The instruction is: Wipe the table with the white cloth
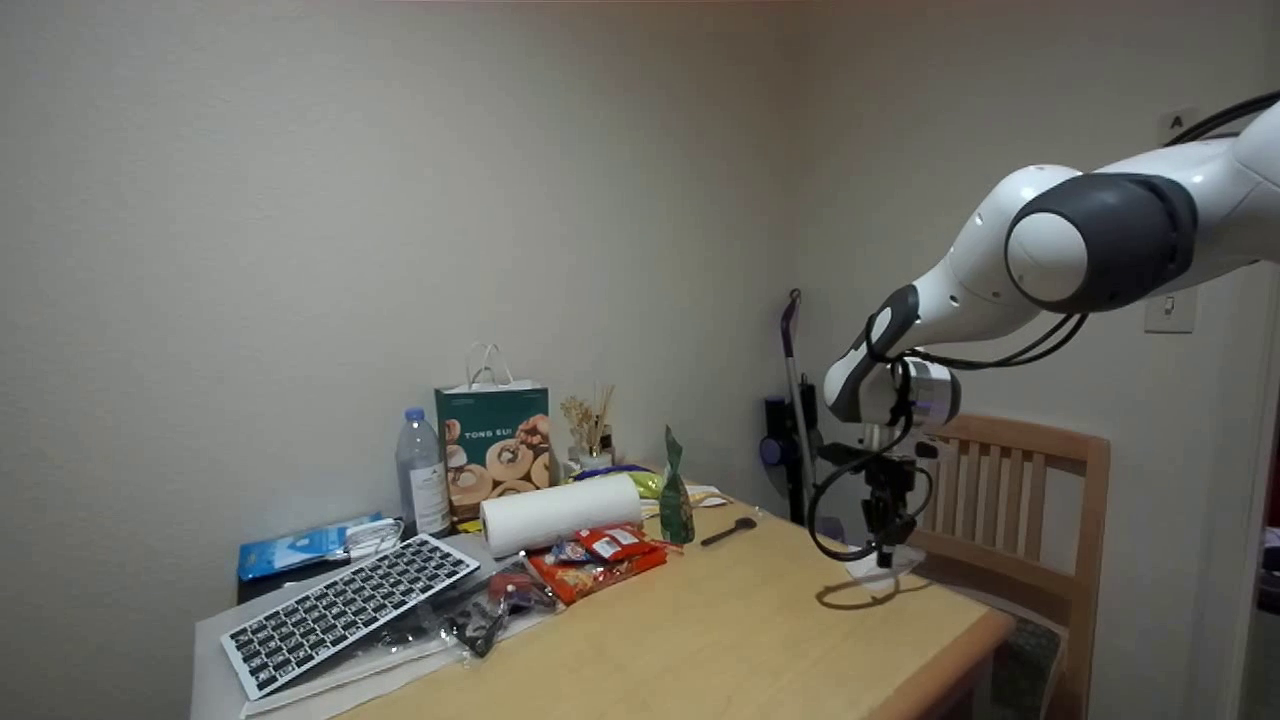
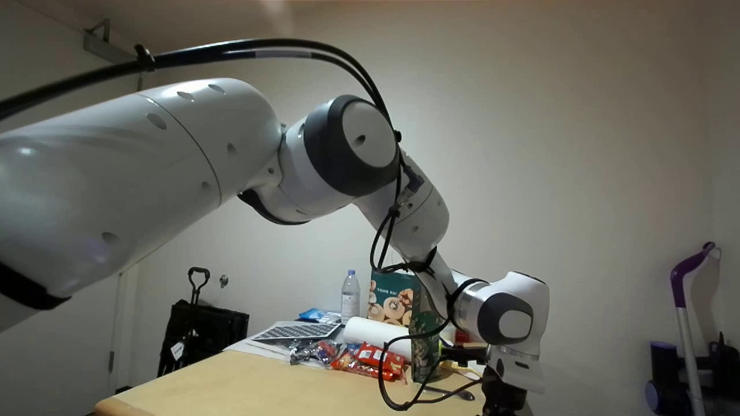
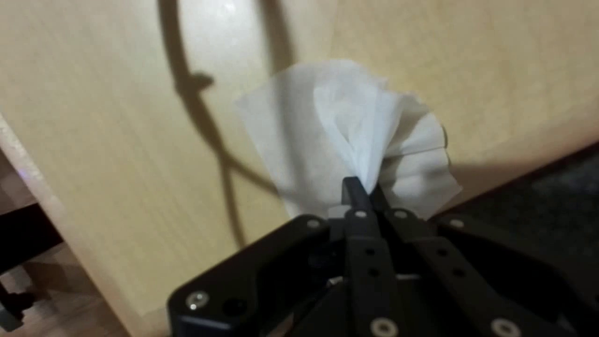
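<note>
Since kbd [image 1: 350, 612], paper roll [image 1: 560, 514] & snack bags [image 1: 600, 562] crowd the L end of the worktop [image 1: 740, 630], I'd keep strokes short of the spoon [image 1: 728, 532]: flat, light, overlapping. On the R, white cloth [image 3: 344, 133] sits nr the edge by the chair [image 1: 1010, 567], prob touching worktop. End effector [image 3: 366, 191] tight closed, pinching a gathered fold. Per wrist view, white cloth fans up, away from grip, widest side to side; too crumpled for a clear long axis.

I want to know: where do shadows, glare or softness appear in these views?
Wrist view: dark shadows cross the table and white cloth, glare near the top edge, rather soft overall; in an exterior view, a curved shadow on the table near the gripper; in an exterior view, bright highlights on the arm.
</note>
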